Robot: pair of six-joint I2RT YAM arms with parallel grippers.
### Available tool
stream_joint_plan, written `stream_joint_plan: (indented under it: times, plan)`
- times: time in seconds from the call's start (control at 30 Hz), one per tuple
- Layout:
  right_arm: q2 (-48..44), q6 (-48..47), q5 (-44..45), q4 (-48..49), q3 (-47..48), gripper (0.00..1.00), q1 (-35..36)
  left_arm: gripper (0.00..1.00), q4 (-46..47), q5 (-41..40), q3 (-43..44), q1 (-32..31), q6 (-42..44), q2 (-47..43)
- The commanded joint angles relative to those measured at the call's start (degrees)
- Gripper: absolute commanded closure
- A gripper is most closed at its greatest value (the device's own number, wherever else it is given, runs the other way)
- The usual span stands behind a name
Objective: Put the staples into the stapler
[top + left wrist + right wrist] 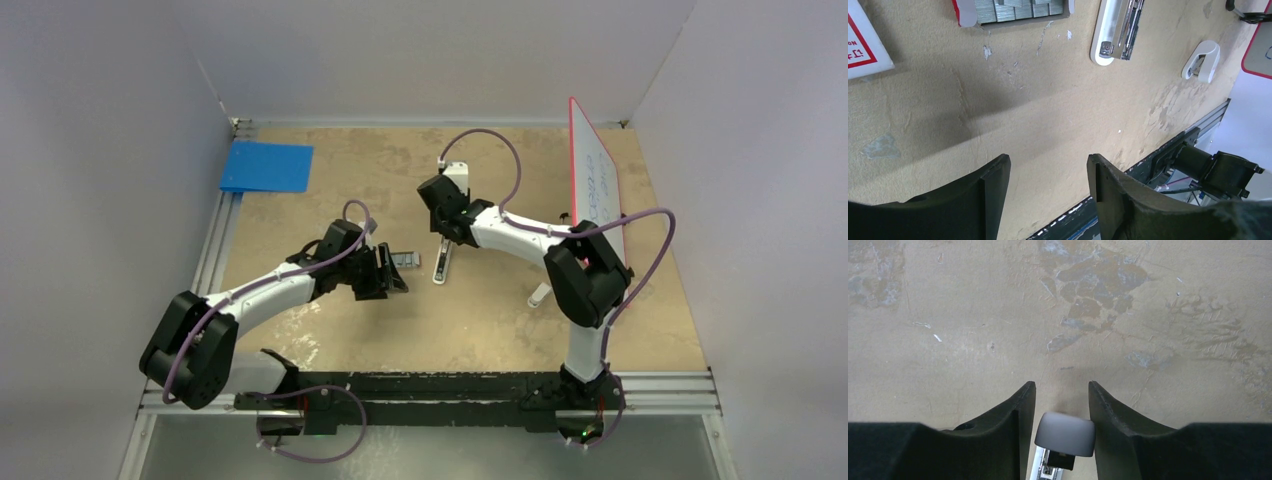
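From above, the left claw (390, 272) hangs low over the middle of the tan counter (480, 330), and the staples (403, 258) lie just beside its tip, on the far right side of it. The stapler (441, 266) lies a little further right, with its long side running from near to far. The right claw (446, 241) is at the far end of it, pointing down. A short white piece (540, 295) lies well apart on the right, near the right arm's elbow. A blue sheet (267, 166) is in the far left corner, and a whiteboard (597, 180) with a red edge leans at the right wall. In the left wrist view the left claw is wide. Its two dark fingers (993, 192) stand far from each other, and only bare counter is between them. Ahead of them, at the top edge, are the grey staples in rows, inside a red-and-white tray. The stapler is to the right of them, with its metal channel showing, and the white piece is further right. A red-and-white card (863, 42) is at the left edge. In the right wrist view the right claw is narrow and is opening at the stapler. The rounded white end sits between the fingers (1018, 422), which do not grip it.
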Motion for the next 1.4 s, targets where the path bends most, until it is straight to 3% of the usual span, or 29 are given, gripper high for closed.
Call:
stream_joint_plan:
  times: [0.0, 0.13, 0.37, 0.57, 0.77, 0.9, 1.07, 1.37]
  plan:
    - [-3.6, -0.2, 0.8, -0.1, 0.3, 0.52, -0.1, 0.41, 0.9, -0.6, 2.1, 0.3, 1.2, -1.3]
    - [-4.5, 0.3, 0.7, -0.4, -0.2, 0.39, -0.1, 0.39, 0.7, -0.6, 2.3, 0.3, 1.2, -1.1]
    - [-8.9, 2.4, 1.8, -2.0, 0.1, 0.27, -0.2, 0.32, -1.2, -3.0, 2.9, 0.3, 1.6, -3.5]
    - [-16.0, 6.5, 8.1, -7.4, -1.1, 0.29, -0.2, 0.30, -2.3, -5.3, 2.8, 0.3, 1.9, -6.8]
    - [-19.8, 18.6, 20.8, -19.4, -6.3, 0.43, -0.8, 0.30, -2.4, -5.5, 2.6, 0.3, 2.1, -8.2]
    - [-19.8, 26.1, 23.4, -25.3, -11.0, 0.40, -1.4, 0.30, -2.3, -5.4, 2.5, 0.3, 2.4, -7.8]
    - [-18.9, 29.7, 23.7, -30.1, -14.7, 0.30, -2.1, 0.30, -1.8, -5.1, 2.1, 0.3, 2.6, -7.1]
    - [-19.1, 30.6, 14.1, -25.9, -19.8, 0.26, -4.0, 0.30, -0.2, -4.3, 0.6, 0.3, 2.2, -7.4]
